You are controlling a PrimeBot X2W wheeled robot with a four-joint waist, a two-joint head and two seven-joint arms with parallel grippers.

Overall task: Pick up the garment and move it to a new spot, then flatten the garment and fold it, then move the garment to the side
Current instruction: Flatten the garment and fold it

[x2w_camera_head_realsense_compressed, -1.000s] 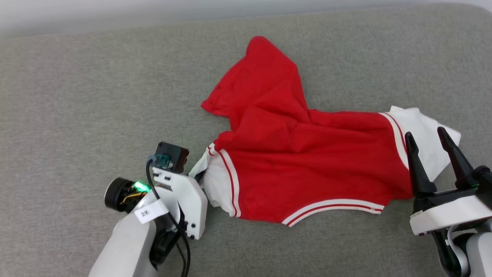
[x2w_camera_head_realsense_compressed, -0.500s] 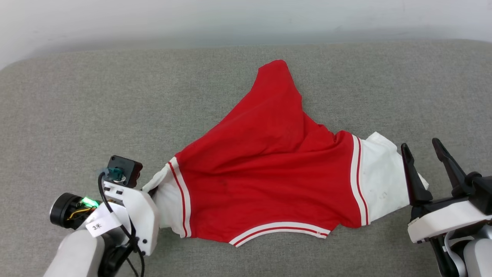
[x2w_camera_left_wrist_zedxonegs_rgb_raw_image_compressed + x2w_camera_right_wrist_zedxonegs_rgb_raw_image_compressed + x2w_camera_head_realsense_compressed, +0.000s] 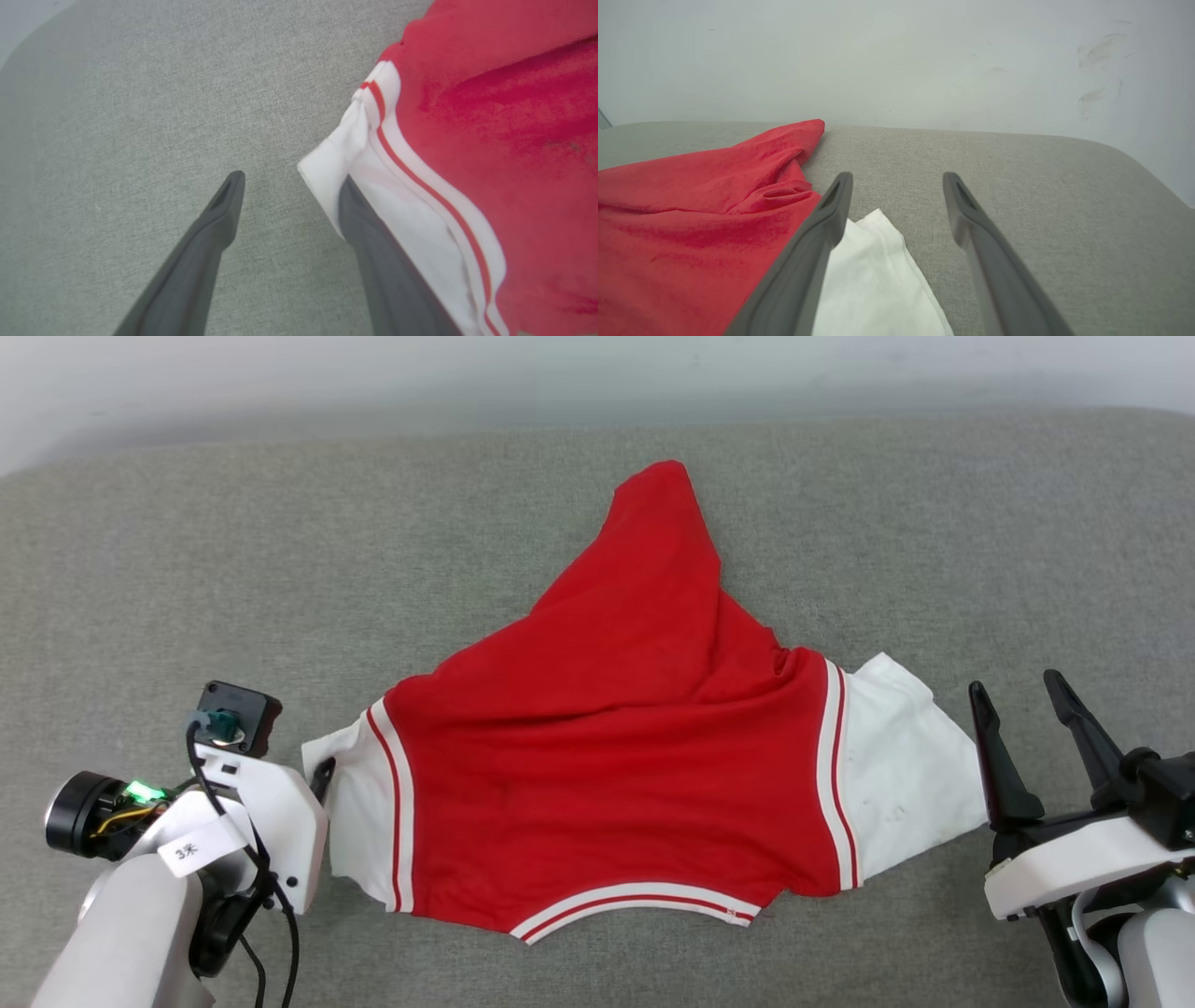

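Standing here, I see one grey padded bench [image 3: 187,569] and on it one red shirt [image 3: 607,775], lying near the middle and towards the near edge. Its two white sleeves are spread out left and right and its striped trim runs along the near side. The width looks fairly well spread, but the far part rises into a creased red peak with folds on its right side, so I'd judge the flattening only partly done. To do it well, I'd take that bunched far cloth by its two corners, one per arm, and draw it away from the near trim with an even, low pull. The fabric looks thin and would likely ruck up again if dragged from one side alone. There are two pincers, each with two dark fingers. The left pincer [image 3: 289,186] is spread wide and released, one finger lying against the left sleeve's edge and the other over bare bench. The right pincer [image 3: 1018,709] also stands wide, grasping nothing, just beside the right sleeve.
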